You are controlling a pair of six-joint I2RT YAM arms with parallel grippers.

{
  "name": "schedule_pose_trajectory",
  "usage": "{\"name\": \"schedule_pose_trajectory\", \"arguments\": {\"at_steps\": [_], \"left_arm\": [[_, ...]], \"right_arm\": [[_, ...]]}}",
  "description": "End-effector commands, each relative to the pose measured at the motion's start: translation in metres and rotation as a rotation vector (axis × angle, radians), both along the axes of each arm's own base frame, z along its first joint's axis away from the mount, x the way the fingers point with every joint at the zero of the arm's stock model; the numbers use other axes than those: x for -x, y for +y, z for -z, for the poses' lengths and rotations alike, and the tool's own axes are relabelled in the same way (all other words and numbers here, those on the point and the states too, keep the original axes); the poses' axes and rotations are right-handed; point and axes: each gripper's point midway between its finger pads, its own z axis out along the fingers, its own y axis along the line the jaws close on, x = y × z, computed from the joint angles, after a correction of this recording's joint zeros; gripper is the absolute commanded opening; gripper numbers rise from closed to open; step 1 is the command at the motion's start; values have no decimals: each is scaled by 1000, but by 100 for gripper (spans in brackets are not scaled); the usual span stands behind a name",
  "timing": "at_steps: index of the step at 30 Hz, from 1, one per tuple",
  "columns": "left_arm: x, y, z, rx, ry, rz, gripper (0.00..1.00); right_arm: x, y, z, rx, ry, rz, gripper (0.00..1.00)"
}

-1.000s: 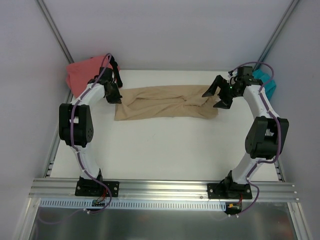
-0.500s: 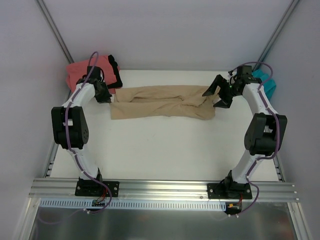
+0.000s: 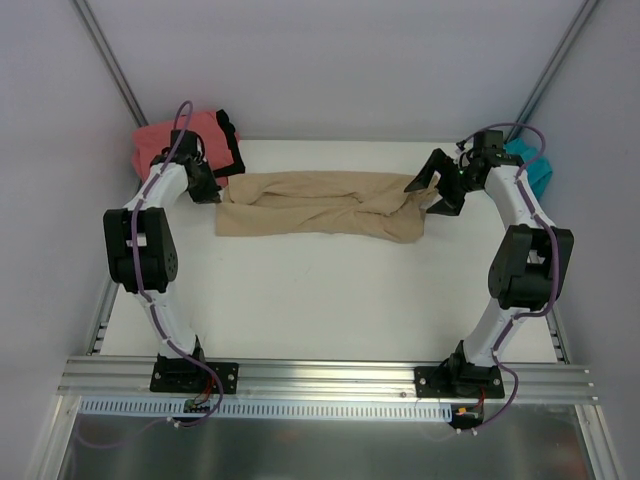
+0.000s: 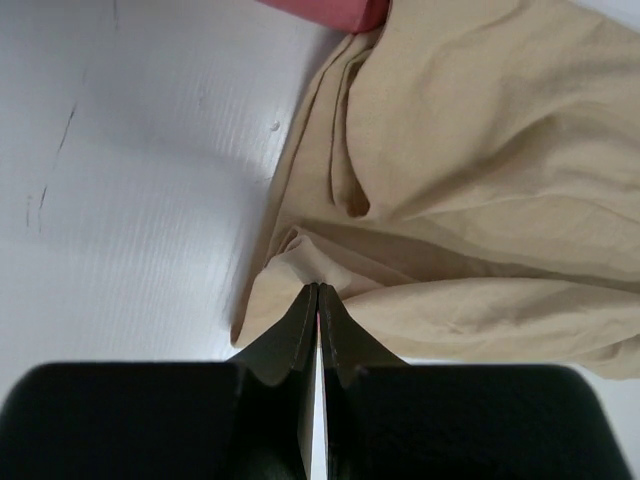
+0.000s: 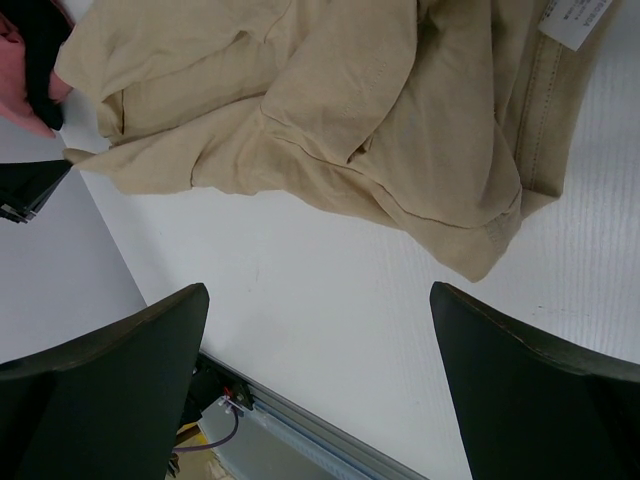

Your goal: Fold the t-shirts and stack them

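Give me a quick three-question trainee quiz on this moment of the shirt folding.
1. True or false: the left claw is shut on an edge of the tan t-shirt.
2. The right claw is: A) open, holding nothing; B) shut on the tan t-shirt; C) out of view.
3. Fill in: in the top view, the shirt at far left beside the black t-shirt is coloured ____.
Key: 1 true; 2 A; 3 coral-pink, the coral-pink t-shirt.

left arm reaches far-left; left black two-finger pincer (image 4: 317, 292) clamped on the tan-beige cloth t-shirt (image 4: 480, 180) edge. right arm reaches far-right; right black two-finger pincer (image 3: 432, 193) spread wide, empty.
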Motion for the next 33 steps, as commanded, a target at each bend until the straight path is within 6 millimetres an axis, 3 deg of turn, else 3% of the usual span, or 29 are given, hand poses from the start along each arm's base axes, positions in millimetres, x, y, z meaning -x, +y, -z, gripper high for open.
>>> {"name": "schedule_pose_trajectory", "arguments": {"at_steps": [1, 2, 3, 4, 6, 7, 12, 14, 17, 20, 24, 28, 33], "left_arm": [[-22, -3, -9, 26, -42, 4, 0], [-25, -4, -7, 29, -42, 5, 0], [-30, -4, 0, 33, -38, 7, 9], [-37, -3, -4, 27, -50, 4, 30], [-39, 3, 1, 3, -32, -14, 93], [-43, 8, -6, -24, -46, -29, 99], [-39, 18, -42, -76, -117, -36, 99], [-35, 16, -55, -74, -143, -27, 99], [-25, 4, -94, -20, -234, -7, 99], [-17, -6, -117, 29, -294, 6, 99], [-6, -11, -127, 41, -300, 26, 99], [6, -10, -126, 31, -292, 32, 99], [18, -10, -119, 29, -277, 33, 99]], "right_arm": [[-2, -1, -11, -1, -23, -9, 100], [-2, -1, -11, -2, -22, -8, 99], [-1, 0, -10, -5, -19, -9, 100], [-1, 0, -10, -4, -18, -9, 99], [0, 4, -10, -10, -15, -19, 100], [0, 7, -10, -10, -11, -23, 99], [-5, 21, -10, -1, -22, -46, 99], [-8, 36, -10, -14, -19, -73, 99], [-13, 56, 3, -44, 7, -96, 99], [-21, 76, 21, -72, 28, -109, 94], [-18, 93, 48, -70, 83, -133, 92], [-14, 94, 68, -59, 120, -137, 84], [-15, 92, 75, -40, 123, -143, 67]]}}
